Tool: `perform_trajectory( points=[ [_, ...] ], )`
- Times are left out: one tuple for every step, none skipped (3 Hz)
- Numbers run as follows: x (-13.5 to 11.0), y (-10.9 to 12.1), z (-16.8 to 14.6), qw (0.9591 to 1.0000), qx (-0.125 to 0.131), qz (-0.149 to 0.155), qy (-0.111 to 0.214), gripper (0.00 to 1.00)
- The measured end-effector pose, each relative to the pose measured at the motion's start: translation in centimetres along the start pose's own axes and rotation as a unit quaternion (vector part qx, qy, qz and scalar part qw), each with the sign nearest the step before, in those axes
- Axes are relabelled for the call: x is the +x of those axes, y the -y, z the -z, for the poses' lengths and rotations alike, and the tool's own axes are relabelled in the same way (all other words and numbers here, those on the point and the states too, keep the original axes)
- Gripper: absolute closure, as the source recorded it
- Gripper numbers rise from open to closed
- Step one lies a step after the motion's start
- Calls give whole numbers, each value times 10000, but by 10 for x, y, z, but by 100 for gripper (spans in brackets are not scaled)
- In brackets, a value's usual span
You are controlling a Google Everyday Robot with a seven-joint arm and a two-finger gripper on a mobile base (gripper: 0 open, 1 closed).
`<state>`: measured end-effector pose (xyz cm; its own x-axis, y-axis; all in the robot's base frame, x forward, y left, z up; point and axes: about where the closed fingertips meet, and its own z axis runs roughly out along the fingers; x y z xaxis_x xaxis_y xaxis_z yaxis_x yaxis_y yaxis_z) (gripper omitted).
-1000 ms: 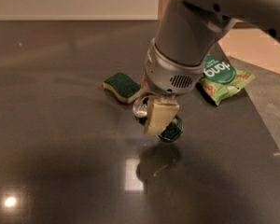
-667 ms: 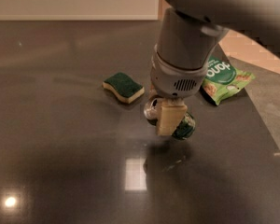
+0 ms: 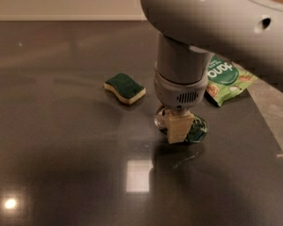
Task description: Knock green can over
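Note:
The green can (image 3: 198,129) is on the dark tabletop right under my arm. It appears to lie on its side, its silver top (image 3: 159,120) facing left and its dark green body facing right. My gripper (image 3: 179,127) points straight down in front of the can's middle, touching or nearly touching it and hiding part of it. The grey wrist and arm fill the upper right of the view.
A green-and-yellow sponge (image 3: 125,88) lies to the left of the can. A flat light green snack bag (image 3: 226,79) lies behind the can to the right. The dark table (image 3: 61,173) ends at a lighter strip on the right (image 3: 276,112).
My arm has moved to the right and a little toward the camera. The can has shifted right with it, and its green body now sticks out to the gripper's right.

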<state>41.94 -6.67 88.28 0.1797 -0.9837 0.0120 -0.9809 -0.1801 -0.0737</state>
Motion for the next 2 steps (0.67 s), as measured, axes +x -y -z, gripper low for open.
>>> perform_trajectory(
  points=[
    [2,-2,-9,9999,-43,90,-131,13],
    [2,-5,-15,9998,-79,124,-154,0]
  ],
)
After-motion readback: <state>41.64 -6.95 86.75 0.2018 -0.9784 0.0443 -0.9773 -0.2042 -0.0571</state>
